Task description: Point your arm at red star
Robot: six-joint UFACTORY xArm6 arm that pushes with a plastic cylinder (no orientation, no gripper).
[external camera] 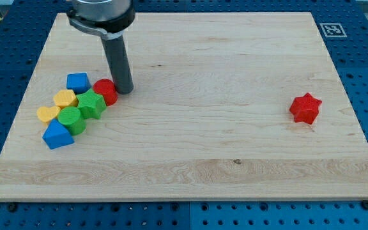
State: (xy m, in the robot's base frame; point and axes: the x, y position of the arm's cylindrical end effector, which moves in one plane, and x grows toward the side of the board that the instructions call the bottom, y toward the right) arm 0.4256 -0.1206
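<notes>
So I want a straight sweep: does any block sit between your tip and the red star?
No. My tip is beside the red round block at the view's left; bare board lies between it and the red star.

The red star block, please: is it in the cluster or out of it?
Out: the red star block sits alone at the view's right; my tip is by the cluster.

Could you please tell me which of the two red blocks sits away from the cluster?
The red star, alone at the view's right; the other red block touches the cluster beside my tip.
</notes>
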